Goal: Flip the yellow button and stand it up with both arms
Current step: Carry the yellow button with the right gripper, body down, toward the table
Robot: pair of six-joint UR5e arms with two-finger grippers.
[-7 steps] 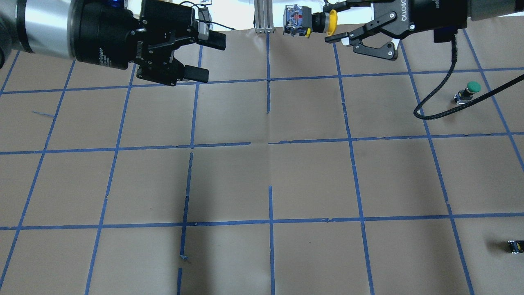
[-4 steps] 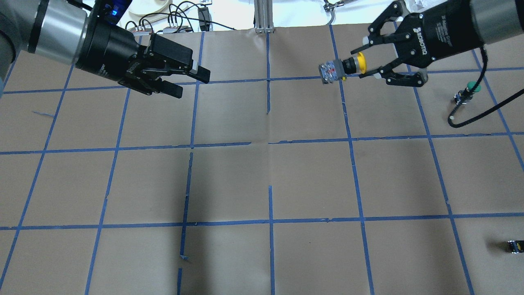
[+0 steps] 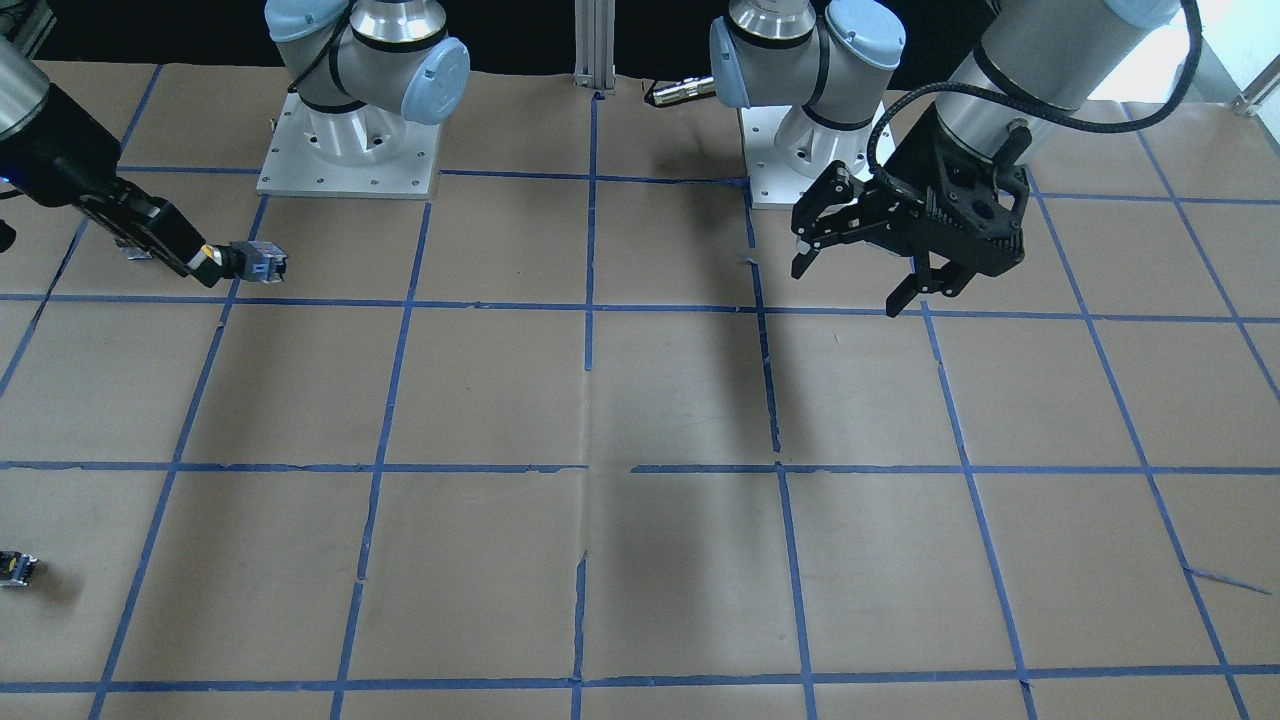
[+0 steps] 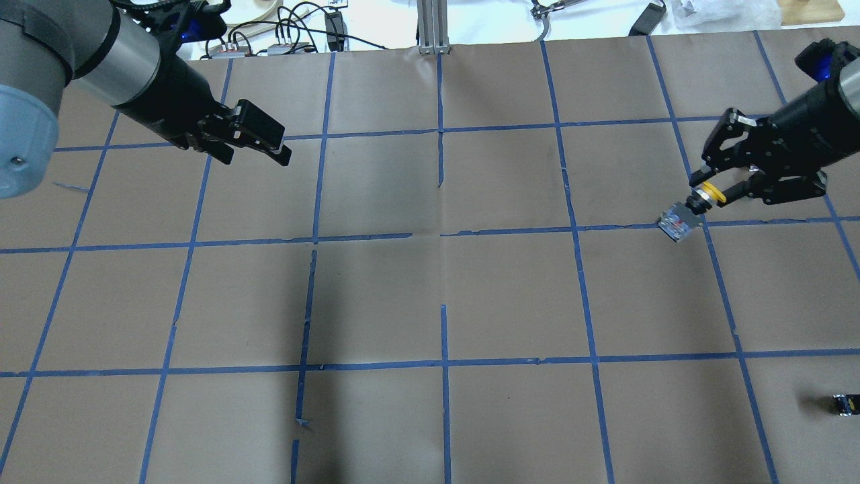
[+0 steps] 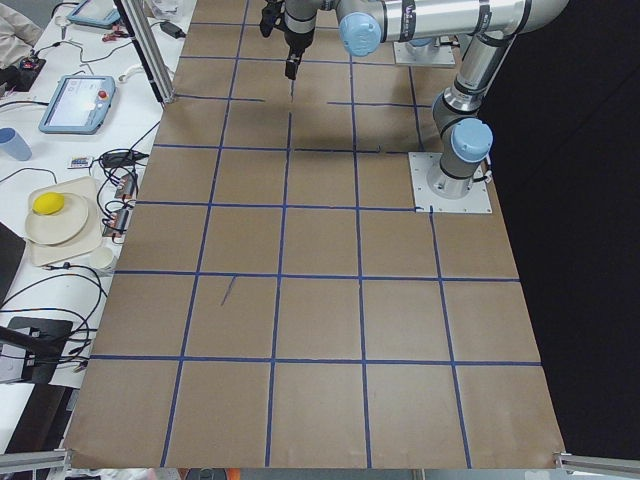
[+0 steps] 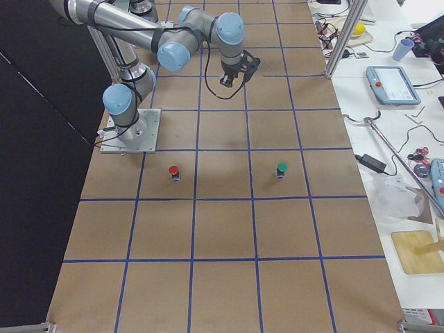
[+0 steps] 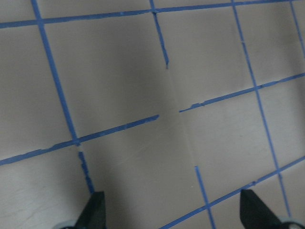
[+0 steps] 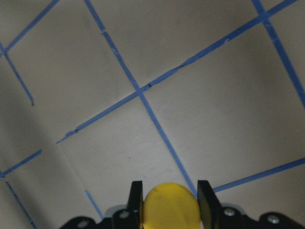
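Note:
My right gripper point(image 4: 713, 191) is shut on the yellow cap of the yellow button point(image 4: 678, 223) at the table's right side. The button tilts, its grey-blue contact block pointing down and away from the gripper over the brown paper. The front view shows the same grip point(image 3: 205, 264) with the button point(image 3: 255, 265) sticking out sideways. In the right wrist view the yellow cap point(image 8: 170, 206) sits between both fingers point(image 8: 137, 200). My left gripper point(image 4: 277, 144) is open and empty at the far left, and it also shows in the front view point(image 3: 848, 285).
A small dark block with a yellow spot point(image 4: 845, 403) lies near the right front edge. A green-capped button point(image 6: 281, 168) and a red-capped button point(image 6: 173, 172) stand on the paper in the right side view. Blue tape lines grid the brown paper point(image 4: 443, 296).
My right gripper has carried the yellow button from the far edge to the right and nearer, lower over the paper. My left gripper has moved to the left and lower, still open.

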